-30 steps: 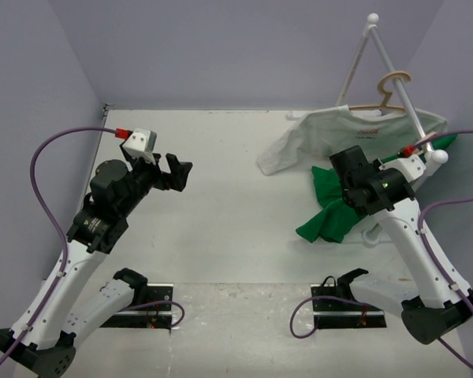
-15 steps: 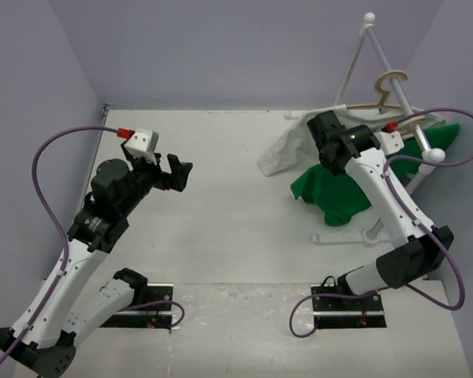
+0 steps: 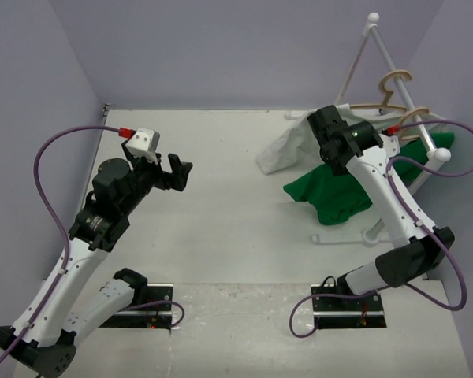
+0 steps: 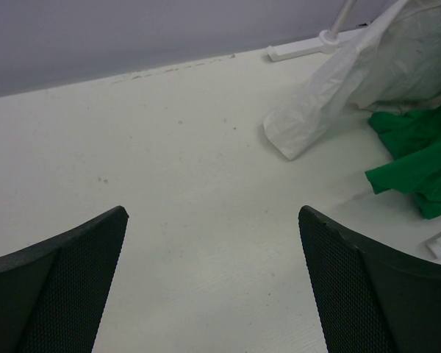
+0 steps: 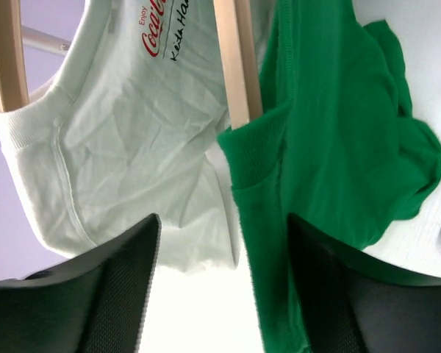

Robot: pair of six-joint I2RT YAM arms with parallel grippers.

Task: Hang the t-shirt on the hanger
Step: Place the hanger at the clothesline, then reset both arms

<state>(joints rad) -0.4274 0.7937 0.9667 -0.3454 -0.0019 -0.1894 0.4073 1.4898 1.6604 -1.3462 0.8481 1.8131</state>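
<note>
The right gripper [image 5: 222,220] has risen to 2 o'clock, spread and empty; the t-shirt [image 3: 331,193] now hangs on the hanger [image 5: 235,66] there; left gripper [image 4: 212,213] spread too; job looks nearly done.

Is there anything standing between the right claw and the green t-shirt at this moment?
Nothing visible does. In the right wrist view the open right claw faces the green t-shirt directly, with a wooden hanger arm entering its collar. The white t-shirt hangs beside it, not in front.
</note>
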